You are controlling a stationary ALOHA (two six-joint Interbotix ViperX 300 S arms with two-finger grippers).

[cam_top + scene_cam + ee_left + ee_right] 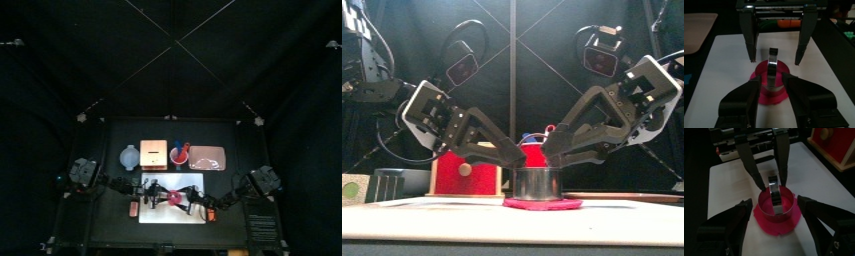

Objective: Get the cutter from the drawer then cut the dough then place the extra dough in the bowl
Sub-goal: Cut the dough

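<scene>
Two grippers at the cutter (539, 183) — it stands on pink dough (777, 224) on the white board (731, 65).
The left gripper (774, 82) is closing around the cutter's handle; the right gripper (776, 202) holds its jaws spread wide — either side of the dough.

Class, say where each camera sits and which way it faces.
Top: high overhead, looking down on white cutting board; both arms.
Front: table's front edge, looking level backward; both arms.
Left wrist: on left arm, facing round metal cutter; own fingers.
Right wrist: on right arm, facing cutter; own fingers.
Shared: both wrists see flat pink dough.
</scene>
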